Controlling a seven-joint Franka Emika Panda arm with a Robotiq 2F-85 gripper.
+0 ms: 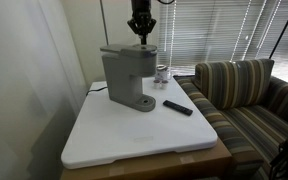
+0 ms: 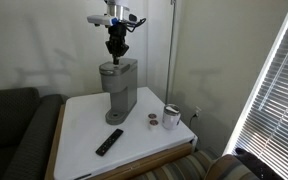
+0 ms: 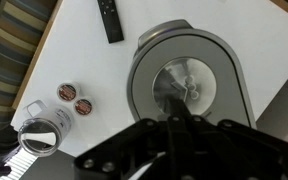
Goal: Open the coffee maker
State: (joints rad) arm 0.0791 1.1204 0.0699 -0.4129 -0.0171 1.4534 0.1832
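The tall grey plastic coffee maker (image 1: 129, 78) is seen toward the far side of the white square tabletop (image 1: 134, 140). The black two-fingered gripper (image 1: 141, 36) is held just above its top, with the jaws drawn narrow and nothing gripped. A flat black remote (image 1: 178, 107) is laid to its near right.

Soft daylight through blinds (image 1: 214, 30) — frames slightly blurred.

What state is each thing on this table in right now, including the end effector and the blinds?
Coffee maker: upright, lid down, not yet opened.
End effector: poised right above the lid; shut.
Metal cup: upright.
Remote: lying flat on the table.
Two small round pods: flat on the table beside the cup.
Blinds: lowered.
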